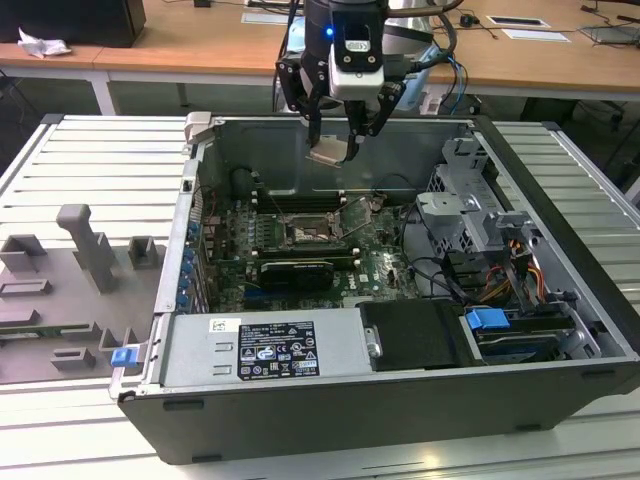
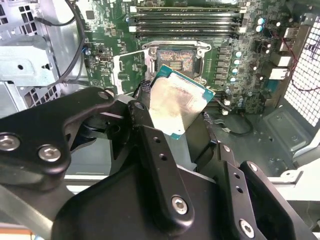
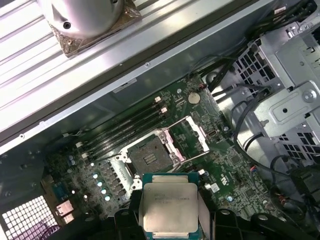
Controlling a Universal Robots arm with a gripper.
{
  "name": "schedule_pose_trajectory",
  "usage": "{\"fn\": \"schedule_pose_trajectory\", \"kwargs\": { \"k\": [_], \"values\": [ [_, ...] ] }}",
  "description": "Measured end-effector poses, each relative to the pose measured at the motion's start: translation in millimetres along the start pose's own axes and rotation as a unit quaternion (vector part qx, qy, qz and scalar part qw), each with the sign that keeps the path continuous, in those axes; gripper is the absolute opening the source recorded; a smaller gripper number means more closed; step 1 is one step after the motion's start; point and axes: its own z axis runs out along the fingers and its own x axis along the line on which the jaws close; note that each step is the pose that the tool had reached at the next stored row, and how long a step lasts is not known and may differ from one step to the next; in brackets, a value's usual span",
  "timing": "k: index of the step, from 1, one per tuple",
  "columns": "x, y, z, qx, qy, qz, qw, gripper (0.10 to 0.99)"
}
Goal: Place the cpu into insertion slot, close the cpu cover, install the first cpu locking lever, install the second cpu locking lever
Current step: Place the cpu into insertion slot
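Clamping the cpu (image 3: 170, 206) by two edges, my tool (image 1: 337, 142) hangs high over the open case (image 1: 330, 425), above the insertion slot (image 3: 149, 159), whose cpu cover (image 3: 192, 136) stands flipped open beside it. In the second wrist view the cpu looks tilted; lowered askew, I judge it could jam against the slot's rim or slip free.

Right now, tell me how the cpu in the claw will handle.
The cpu is a flat metal-topped plate, so probably stiff and light. Its smooth top looks slippery. Held tilted by its edges in the claw, it could likely twist or drop.
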Motion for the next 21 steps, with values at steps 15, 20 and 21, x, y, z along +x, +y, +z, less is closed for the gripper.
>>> {"fn": "schedule_pose_trajectory", "kwargs": {
  "k": [15,20,21],
  "values": [
    [0.2,0.2,1.6,0.0014,-0.0062,0.055,0.9985,0.529],
    [0.2,0.2,2.0,0.001,-0.0079,0.075,0.9972,0.529],
    [0.2,0.2,2.1,0.001,-0.0081,0.078,0.9969,0.529]
  ]
}}
